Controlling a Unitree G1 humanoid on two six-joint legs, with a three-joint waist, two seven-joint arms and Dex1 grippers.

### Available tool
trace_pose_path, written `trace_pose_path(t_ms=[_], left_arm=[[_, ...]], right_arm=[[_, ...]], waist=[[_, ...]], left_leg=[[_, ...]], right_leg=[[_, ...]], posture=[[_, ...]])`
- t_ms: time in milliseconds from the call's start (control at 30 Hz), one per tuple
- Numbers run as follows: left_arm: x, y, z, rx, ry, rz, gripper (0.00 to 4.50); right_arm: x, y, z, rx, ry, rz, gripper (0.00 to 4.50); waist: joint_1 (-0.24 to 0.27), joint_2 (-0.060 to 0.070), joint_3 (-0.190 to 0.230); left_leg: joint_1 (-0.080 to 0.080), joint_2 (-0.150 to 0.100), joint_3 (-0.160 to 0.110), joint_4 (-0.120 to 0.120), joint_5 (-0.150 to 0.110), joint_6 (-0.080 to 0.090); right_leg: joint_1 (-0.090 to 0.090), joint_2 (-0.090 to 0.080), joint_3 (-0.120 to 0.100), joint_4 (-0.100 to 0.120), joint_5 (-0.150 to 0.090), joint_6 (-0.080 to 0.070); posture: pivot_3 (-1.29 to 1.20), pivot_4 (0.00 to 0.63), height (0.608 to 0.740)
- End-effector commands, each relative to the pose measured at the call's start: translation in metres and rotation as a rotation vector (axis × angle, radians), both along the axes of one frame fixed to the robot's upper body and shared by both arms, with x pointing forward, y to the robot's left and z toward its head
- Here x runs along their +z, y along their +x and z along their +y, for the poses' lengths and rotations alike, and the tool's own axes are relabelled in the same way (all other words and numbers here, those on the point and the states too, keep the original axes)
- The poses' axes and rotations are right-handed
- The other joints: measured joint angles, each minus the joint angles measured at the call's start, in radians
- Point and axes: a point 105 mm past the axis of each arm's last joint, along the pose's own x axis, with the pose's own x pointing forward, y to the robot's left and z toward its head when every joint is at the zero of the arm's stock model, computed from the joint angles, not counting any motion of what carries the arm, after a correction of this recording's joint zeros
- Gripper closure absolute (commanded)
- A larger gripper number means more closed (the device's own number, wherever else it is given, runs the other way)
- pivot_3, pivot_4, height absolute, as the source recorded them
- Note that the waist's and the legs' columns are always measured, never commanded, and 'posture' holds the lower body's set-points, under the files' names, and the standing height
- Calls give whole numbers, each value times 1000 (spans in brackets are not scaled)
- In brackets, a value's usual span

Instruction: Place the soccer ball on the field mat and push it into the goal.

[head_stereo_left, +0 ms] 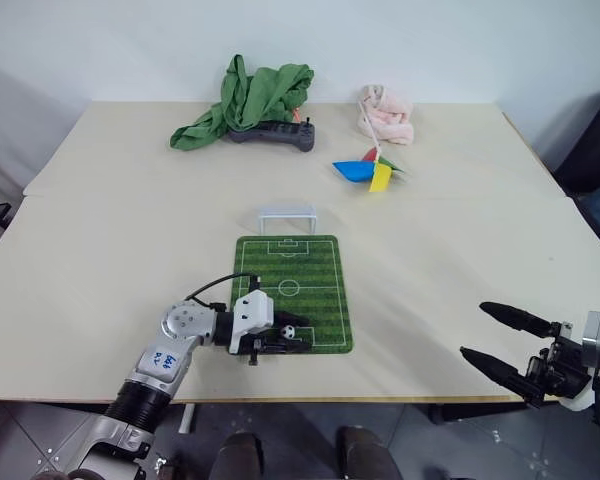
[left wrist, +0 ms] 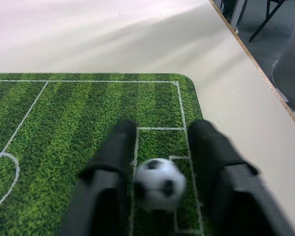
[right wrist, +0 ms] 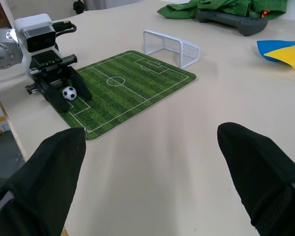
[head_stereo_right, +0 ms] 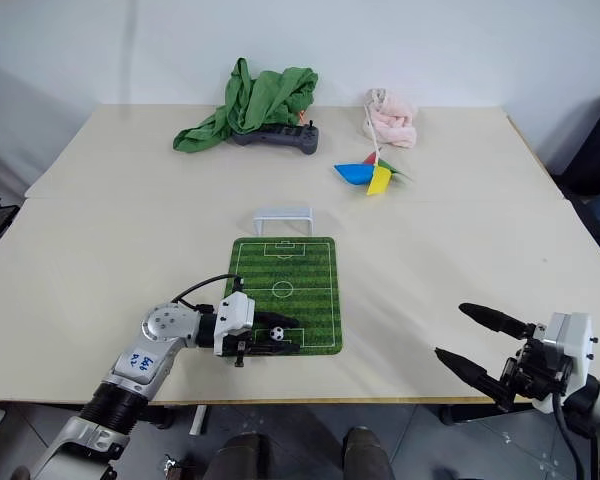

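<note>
The soccer ball (left wrist: 159,183) sits on the near end of the field mat (head_stereo_left: 315,262) between the slightly parted fingers of the left pincer (head_stereo_left: 286,338), the goal (head_stereo_left: 287,213) beyond the far edge, while the right pincer (head_stereo_left: 498,337) hangs spread over the worktop's (head_stereo_left: 100,250) near-right edge.

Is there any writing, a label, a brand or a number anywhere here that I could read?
White sticker on the left arm: blue handwritten marks, too small to read.
Field mat: white pitch lines, no words.
Black controller: no readable marking.
No other text can be seen.
</note>
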Motion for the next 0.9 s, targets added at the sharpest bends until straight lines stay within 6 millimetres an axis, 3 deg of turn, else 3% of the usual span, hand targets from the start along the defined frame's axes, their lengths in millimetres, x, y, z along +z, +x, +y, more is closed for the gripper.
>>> trace_pose_path(t_ms=[33, 167, 600, 867, 900], left_arm=[[-11, -3, 0, 2, 33, 43, 1143], [-7, -1, -1, 11, 19, 22, 14], [-1, -10, 1, -28, 17, 32, 14], [27, 19, 7, 108, -70, -100, 14], [38, 20, 11, 112, -104, -142, 196]], right_arm=[[9, 1, -5, -11, -34, -45, 0], [9, 2, -5, -13, -37, -44, 0], [7, 7, -7, -28, -58, -39, 0], [6, 10, -7, -32, -62, -38, 0], [6, 10, -7, -33, -62, -38, 0]], waist=[[0, 0, 0], [1, 0, 0], [0, 0, 0], [0, 0, 0], [0, 0, 0]], left_leg=[[0, 0, 0, 0, 0, 0], [0, 0, 0, 0, 0, 0], [-1, 0, 0, -1, -2, 0], [-2, 0, 0, -1, -2, 0], [-2, 0, 0, -1, -2, 0]], right_leg=[[0, 0, 0, 0, 0, 0], [0, 0, 0, 0, 0, 0], [0, 0, 0, -3, 0, 0], [-1, 0, 0, -4, 0, 0], [-1, 0, 0, -4, 0, 0]], posture=[[0, 150, 740], [0, 150, 740], [0, 150, 740], [0, 150, 740], [0, 150, 740]])
